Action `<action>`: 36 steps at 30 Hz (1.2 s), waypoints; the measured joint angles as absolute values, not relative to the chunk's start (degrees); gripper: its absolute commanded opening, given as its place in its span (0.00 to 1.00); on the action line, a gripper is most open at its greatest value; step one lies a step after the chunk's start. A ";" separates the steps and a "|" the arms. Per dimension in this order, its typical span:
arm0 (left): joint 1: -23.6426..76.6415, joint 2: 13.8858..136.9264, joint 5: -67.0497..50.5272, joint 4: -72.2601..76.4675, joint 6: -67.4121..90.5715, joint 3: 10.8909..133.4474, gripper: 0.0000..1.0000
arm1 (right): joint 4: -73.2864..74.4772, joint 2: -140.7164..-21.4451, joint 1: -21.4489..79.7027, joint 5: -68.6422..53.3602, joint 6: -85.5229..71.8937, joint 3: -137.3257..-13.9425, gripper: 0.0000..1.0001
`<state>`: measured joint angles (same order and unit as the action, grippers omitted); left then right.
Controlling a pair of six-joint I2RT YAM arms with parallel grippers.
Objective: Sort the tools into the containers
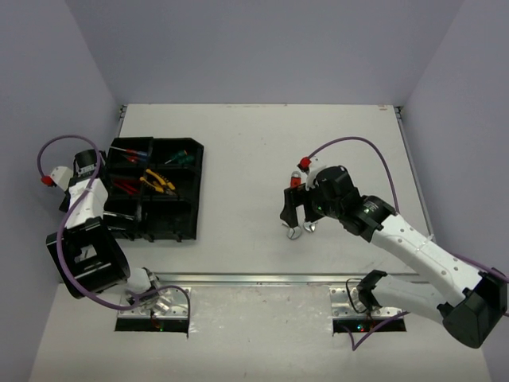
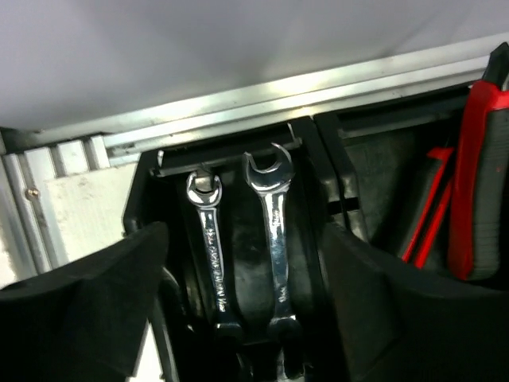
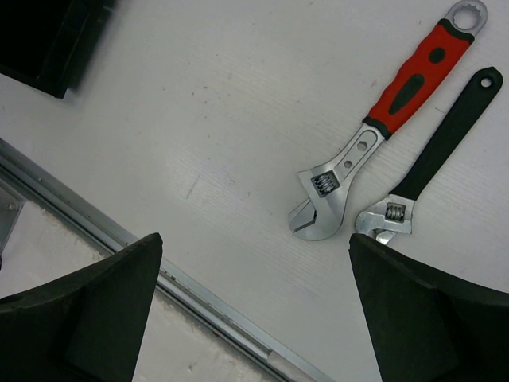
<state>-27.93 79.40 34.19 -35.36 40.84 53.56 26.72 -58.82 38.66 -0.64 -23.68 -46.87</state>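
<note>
The black organizer tray point(image 1: 184, 208) lies at the left. Its compartments hold yellow-handled pliers point(image 1: 157, 181), screwdrivers point(image 1: 131, 153) and red-handled tools point(image 1: 125, 187). My left gripper point(image 1: 113, 210) hangs open over the tray's near-left compartment. In the left wrist view the gripper point(image 2: 242, 318) frames two silver wrenches point(image 2: 274, 231) lying side by side there. My right gripper point(image 1: 298, 216) is open and empty above the table. In the right wrist view the gripper point(image 3: 254, 270) is just short of a red-handled adjustable wrench point(image 3: 374, 135) and a black-handled adjustable wrench point(image 3: 437, 155).
A metal rail point(image 1: 262, 279) runs along the table's near edge and shows in the right wrist view point(image 3: 119, 239). Red-handled tools point(image 2: 477, 183) lie in the compartment beside the wrenches. Grey walls close in the table at the back and both sides.
</note>
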 measured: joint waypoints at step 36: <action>-1.04 41.51 -11.04 -24.51 24.49 39.62 1.00 | 30.50 -99.43 24.12 9.91 -27.03 -60.69 0.54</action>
<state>-1.04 41.51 -11.04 -24.51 24.49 39.62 30.50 -99.43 24.12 9.91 -27.03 -60.69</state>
